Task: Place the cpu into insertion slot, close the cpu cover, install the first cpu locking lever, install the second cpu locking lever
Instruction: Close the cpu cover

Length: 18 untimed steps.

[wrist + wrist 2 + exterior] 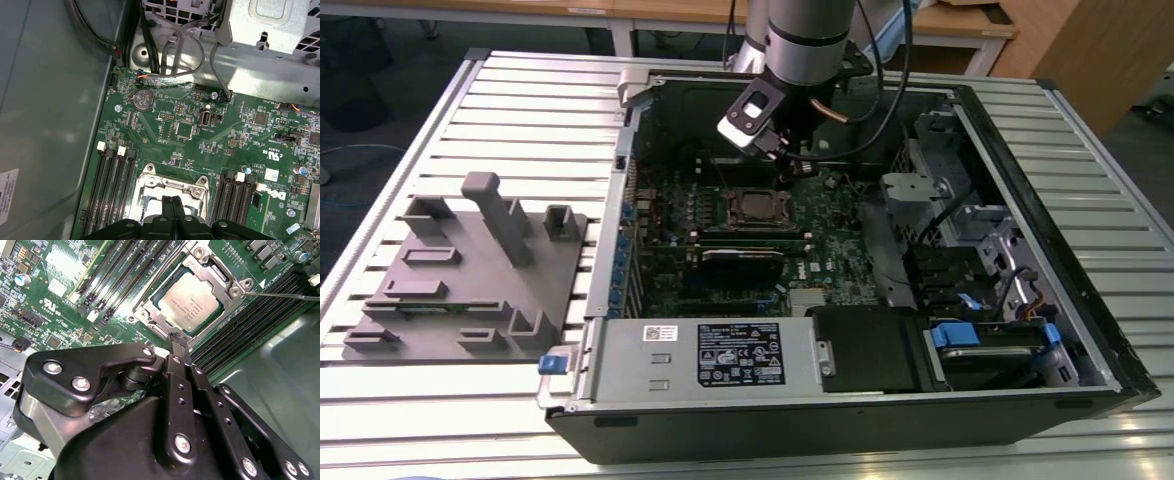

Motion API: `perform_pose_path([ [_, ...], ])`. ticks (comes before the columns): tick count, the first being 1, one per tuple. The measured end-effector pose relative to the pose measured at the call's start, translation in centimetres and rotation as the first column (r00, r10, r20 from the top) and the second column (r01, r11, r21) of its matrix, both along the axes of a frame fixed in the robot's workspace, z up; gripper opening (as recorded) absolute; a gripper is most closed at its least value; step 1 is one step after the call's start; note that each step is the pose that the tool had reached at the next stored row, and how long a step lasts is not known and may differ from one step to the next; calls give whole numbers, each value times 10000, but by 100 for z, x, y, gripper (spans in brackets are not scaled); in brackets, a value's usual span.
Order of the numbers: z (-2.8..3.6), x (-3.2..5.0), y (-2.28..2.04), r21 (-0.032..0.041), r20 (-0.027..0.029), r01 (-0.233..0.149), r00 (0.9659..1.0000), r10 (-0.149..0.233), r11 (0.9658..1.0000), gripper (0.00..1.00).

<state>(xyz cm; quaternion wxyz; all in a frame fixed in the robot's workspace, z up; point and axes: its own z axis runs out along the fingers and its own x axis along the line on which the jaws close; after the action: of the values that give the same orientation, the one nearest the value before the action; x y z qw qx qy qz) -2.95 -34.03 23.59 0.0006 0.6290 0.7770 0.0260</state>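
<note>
Just beside the cpu cover (150, 307) — tool (178, 341) closed, empty — cpu (192, 300) beneath it.

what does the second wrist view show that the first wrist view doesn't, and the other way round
Second wrist view: the cpu with its silver top lying flat inside the frame of the cpu cover, and a thin lever rod sticking out beside it.
First wrist view: a coin battery, grey cables and a metal cage past the board's edge.
Shared: the tool with its tip close to the cover's edge, the green board, and black memory slots flanking the cover.
</note>
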Motion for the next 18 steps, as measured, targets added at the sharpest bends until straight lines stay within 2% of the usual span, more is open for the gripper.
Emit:
perform_pose_path([
  [5,0,0,0,1,0,-77,10000,77,10000,11],
  [12,0,0,0,0,0,-423,9991,423,9991,11],
  [18,0,0,0,1,0,-431,9991,431,9991,11],
])
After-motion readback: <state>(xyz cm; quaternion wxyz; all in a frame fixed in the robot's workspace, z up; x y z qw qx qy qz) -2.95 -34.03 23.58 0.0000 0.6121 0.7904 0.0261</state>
